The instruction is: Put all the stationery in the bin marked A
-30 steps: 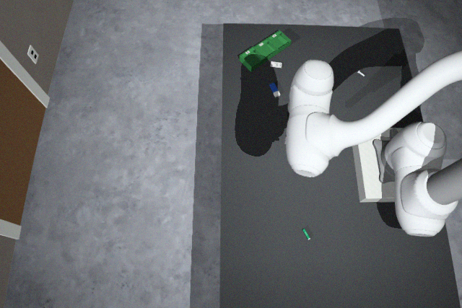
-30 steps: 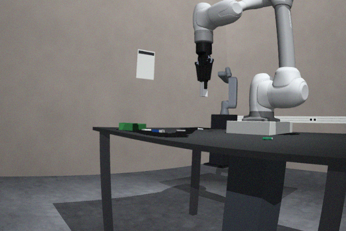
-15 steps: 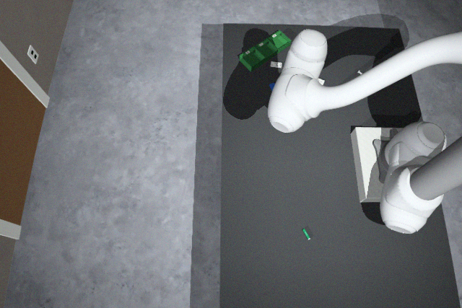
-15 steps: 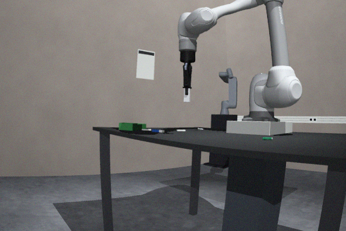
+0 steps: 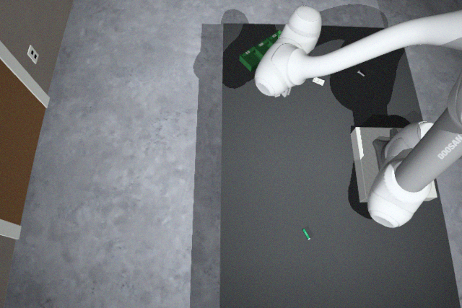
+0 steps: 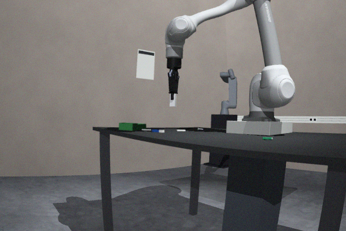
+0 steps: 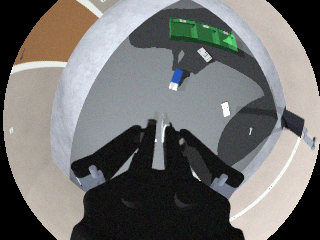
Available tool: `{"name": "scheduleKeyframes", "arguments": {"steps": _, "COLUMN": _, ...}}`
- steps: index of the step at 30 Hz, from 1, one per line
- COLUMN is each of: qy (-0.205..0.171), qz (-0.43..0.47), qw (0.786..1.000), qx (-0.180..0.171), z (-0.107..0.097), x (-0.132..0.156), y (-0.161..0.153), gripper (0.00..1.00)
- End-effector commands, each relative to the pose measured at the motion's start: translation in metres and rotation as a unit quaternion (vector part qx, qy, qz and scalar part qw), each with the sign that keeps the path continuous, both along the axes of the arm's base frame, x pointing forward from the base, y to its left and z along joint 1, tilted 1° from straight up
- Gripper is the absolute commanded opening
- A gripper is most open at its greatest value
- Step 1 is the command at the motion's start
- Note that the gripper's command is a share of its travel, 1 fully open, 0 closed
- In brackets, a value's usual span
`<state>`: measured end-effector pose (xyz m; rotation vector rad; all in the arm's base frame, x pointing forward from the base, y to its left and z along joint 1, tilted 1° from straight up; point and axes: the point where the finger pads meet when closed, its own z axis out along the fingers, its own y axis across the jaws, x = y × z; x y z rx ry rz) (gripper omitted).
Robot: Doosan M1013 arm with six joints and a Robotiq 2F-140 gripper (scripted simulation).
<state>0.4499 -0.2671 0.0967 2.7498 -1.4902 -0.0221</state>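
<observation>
Wrist view: my gripper (image 5: 285,91) (image 6: 172,97) (image 7: 160,119) hangs well above the table (image 5: 268,170) (image 6: 195,140) (image 7: 115,100), shut, nothing visible in its grip. Blue-and-white eraser (image 6: 158,130) (image 7: 176,79), likely stationery, lies toward one o'clock; green bin (image 5: 249,59) (image 6: 127,126) (image 7: 203,41) farther along one o'clock. Top view: green cylinder (image 5: 306,234) (image 6: 267,138) at six o'clock, perhaps a marker.

Risks: descending with fingers together would press or skid the eraser. Three compartments, labels unreadable; a guess could miss A. A crosswise release could leave it over a low wall; brushing the rim could tip the bin. White spotted piece (image 7: 204,54) beside it, easily knocked.

Materials: eraser blocky, probably rubbery; bin probably hard plastic, straight-walled; cylinder looks apt to roll. Second spotted piece (image 5: 317,81) (image 6: 180,130) (image 7: 225,109), three o'clock in wrist view, flat, tile-like. Tabletop dark, matte.
</observation>
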Motion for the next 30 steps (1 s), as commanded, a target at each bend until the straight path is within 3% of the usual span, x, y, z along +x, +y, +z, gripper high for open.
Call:
{"name": "scheduleKeyframes", "arguments": {"steps": 1, "qy": -0.001, "qz": 0.0, "qw": 1.0, "qx": 0.0, "z": -0.003, "x": 0.0, "y": -0.018, "gripper": 0.15}}
{"name": "scheduleKeyframes", "arguments": {"steps": 30, "qy": -0.001, "qz": 0.0, "qw": 1.0, "qx": 0.0, "z": -0.042, "x": -0.01, "y": -0.231, "gripper": 0.15}}
